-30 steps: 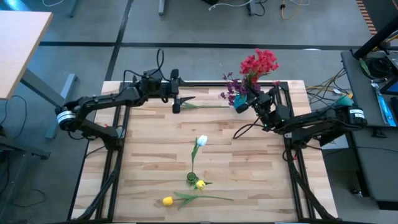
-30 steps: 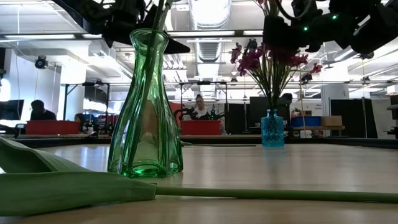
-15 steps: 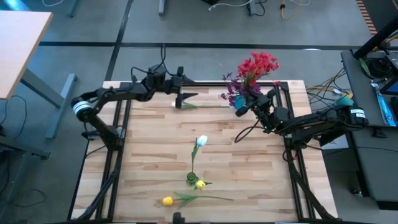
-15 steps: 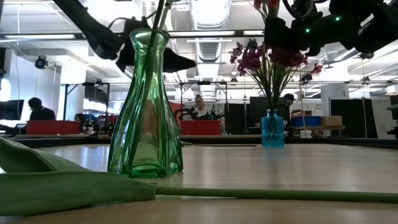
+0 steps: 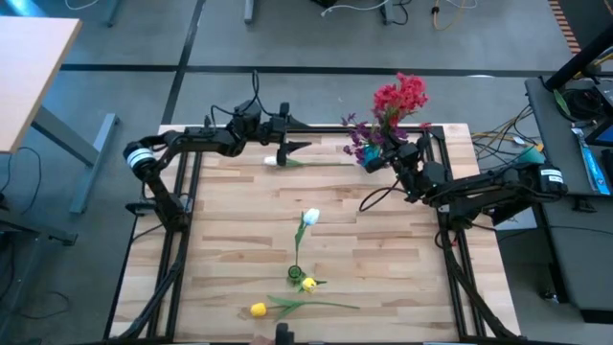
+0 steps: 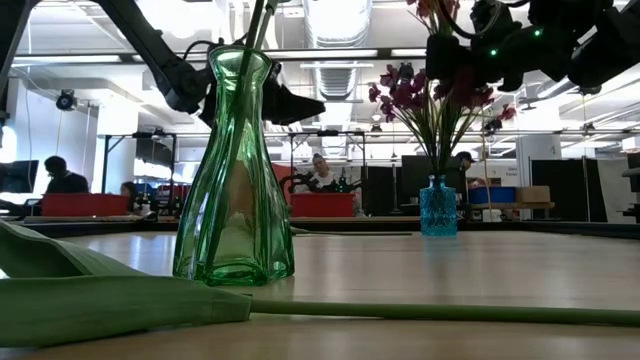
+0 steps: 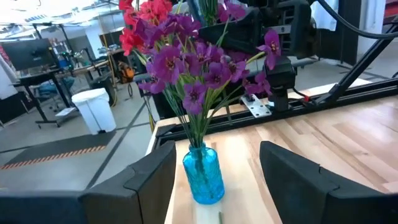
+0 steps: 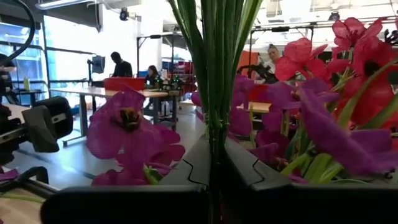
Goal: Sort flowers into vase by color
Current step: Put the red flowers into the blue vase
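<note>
So we're looking down at the wooden table with both arms reaching over its far edge. The left gripper is hovering over the far middle, fingers spread apart and holding nothing, pointing right toward the blue vase. A white flower is lying flat on the wood right under it.

The right gripper is sitting at the far right corner, clamped shut on a bunch of green stems just above the blue vase; purple flowers and red flowers are fanning out over it.

In the level view we're seeing a green vase up close with stems in it, and a big leaf lying in front.

Nearer to us on the table, a white tulip is lying in the middle, a yellow bud just past the end of its stem, and another yellow tulip is lying at the near edge.
</note>
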Robot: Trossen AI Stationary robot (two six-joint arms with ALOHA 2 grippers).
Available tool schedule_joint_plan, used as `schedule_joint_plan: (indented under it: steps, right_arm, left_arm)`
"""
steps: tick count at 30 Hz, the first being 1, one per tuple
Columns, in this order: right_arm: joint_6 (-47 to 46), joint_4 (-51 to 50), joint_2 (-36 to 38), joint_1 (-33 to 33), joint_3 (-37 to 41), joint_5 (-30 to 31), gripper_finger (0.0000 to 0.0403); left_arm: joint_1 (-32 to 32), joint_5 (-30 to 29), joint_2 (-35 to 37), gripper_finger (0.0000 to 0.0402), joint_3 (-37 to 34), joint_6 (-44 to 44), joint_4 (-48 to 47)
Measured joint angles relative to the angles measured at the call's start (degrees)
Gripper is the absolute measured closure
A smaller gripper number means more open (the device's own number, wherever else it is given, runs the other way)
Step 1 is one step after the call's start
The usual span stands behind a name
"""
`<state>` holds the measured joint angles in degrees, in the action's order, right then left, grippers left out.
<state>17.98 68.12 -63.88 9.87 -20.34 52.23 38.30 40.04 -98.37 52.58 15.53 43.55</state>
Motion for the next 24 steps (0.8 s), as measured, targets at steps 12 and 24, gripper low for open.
schedule_joint_plan:
  steps: [12, 24]
  right_arm:
    - [0.0, -0.1, 0.0, 0.3, 0.0, -0.1, 0.0391]
    - [8.0, -1.8, 2.3, -15.8, 0.0, 13.7, 0.0391]
  left_arm:
    - [0.0, -0.3, 0.1, 0.0185, 0.0, 0.4, 0.0]
    - [-0.7, -3.0, 13.8, 0.0187, 0.0, -3.0, -12.7]
